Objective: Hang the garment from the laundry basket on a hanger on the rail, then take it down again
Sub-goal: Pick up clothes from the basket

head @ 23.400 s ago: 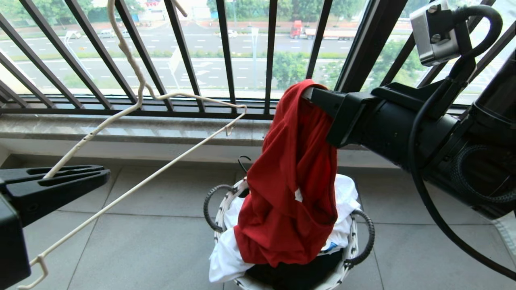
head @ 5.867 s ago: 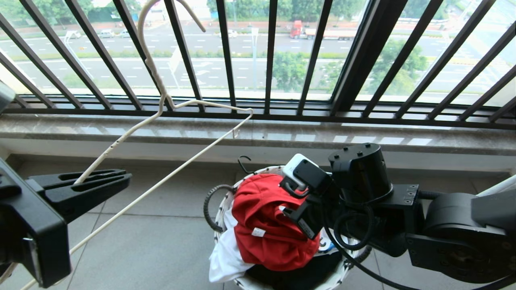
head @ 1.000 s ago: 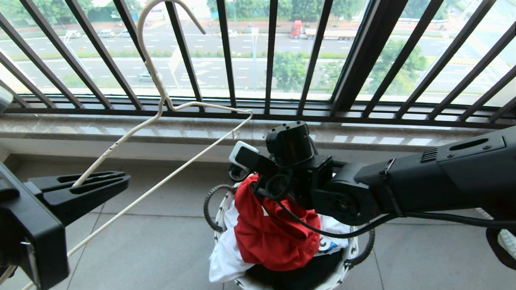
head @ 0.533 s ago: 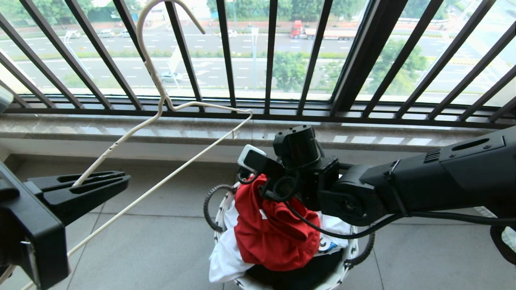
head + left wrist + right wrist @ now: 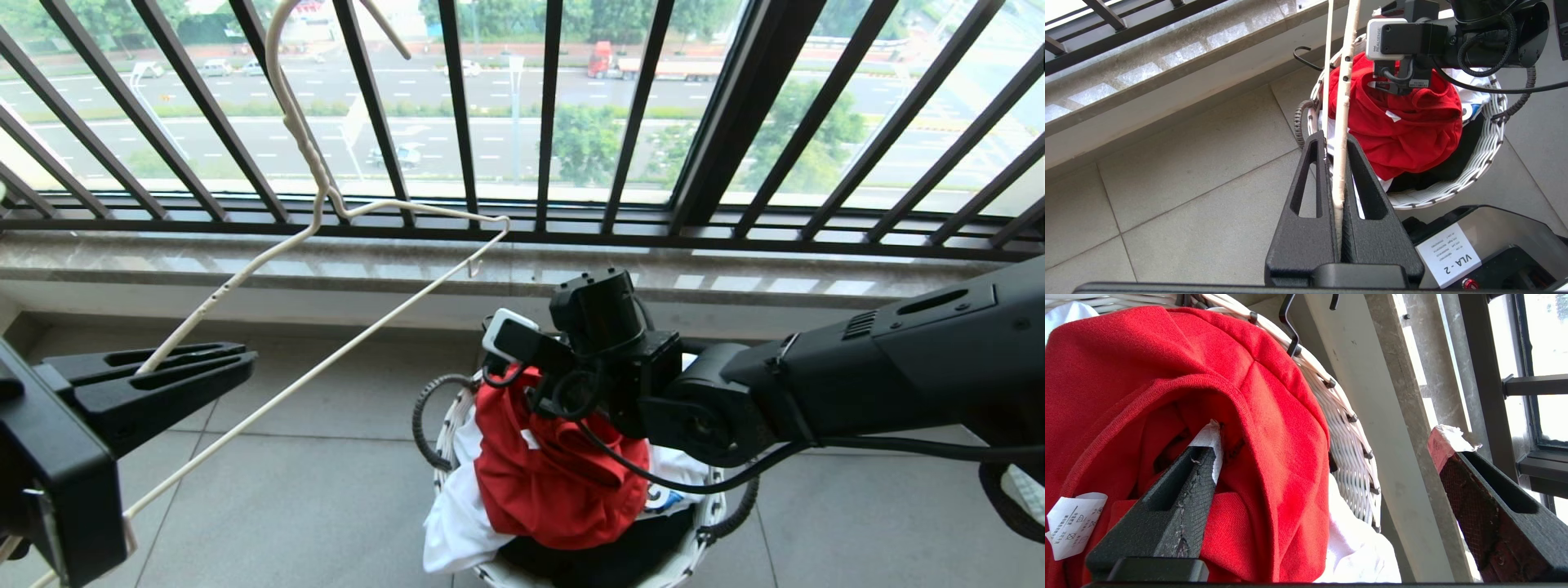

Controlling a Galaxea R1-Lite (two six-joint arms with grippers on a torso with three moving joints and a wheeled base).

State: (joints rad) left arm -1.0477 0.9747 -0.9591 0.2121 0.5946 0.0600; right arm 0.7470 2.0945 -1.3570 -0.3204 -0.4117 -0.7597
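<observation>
The red garment [image 5: 563,482] lies bunched on top of the white laundry basket [image 5: 712,500] on the floor. My right gripper [image 5: 1327,441] is open down at the basket. One finger [image 5: 1184,498] is tucked into a fold of the garment [image 5: 1274,416], and the other stands outside the basket's rim [image 5: 1347,428]. In the head view the right wrist hides those fingers. At the left, my left gripper [image 5: 241,359] is shut on one arm of the cream-white wire hanger [image 5: 326,364], held up with its hook towards the window. The rail is out of view.
A black barred window railing [image 5: 457,106] and a stone sill [image 5: 326,269] stand close behind the basket. White cloth [image 5: 457,523] and a dark garment fill the basket under the red one. My base with a white label [image 5: 1449,253] sits near the basket.
Long before, my right gripper held the garment high; it now lies in the basket. Over the last second the right wrist sank slightly and the hanger tilted a little.
</observation>
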